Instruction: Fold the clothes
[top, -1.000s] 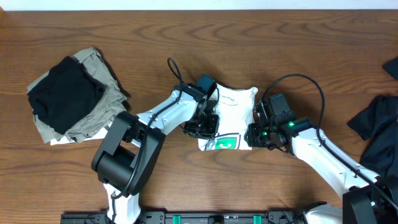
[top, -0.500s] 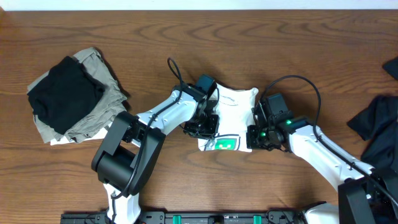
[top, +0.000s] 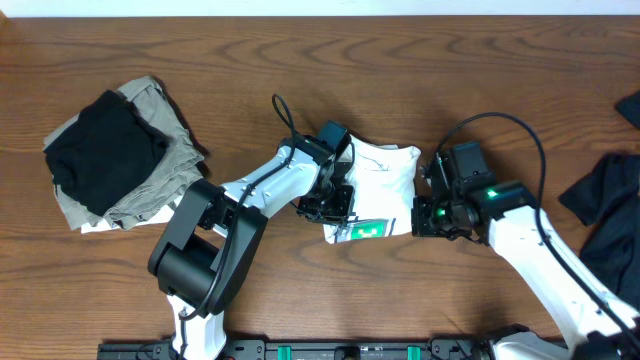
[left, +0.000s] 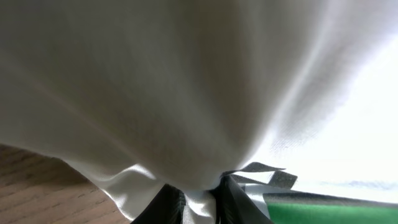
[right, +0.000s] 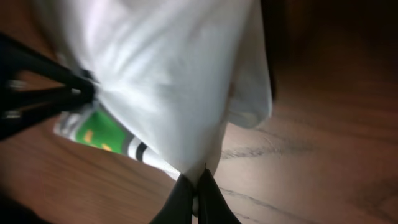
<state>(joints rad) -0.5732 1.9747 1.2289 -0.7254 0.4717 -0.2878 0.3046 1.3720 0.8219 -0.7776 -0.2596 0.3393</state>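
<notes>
A white T-shirt with a green print is bunched up at the table's middle, stretched between both grippers. My left gripper is shut on its left edge; the pinched cloth fills the left wrist view. My right gripper is shut on its right edge and holds the shirt well above the wood, its closed fingertips low in the right wrist view. The left gripper's dark fingers show at that view's left.
A folded stack with a black garment on khaki cloth lies at the far left. A dark navy garment lies at the right edge. Bare brown table stretches behind.
My right gripper has pulled to the right with the shirt's edge, stretching the cloth wider. The left gripper has stayed almost in place.
</notes>
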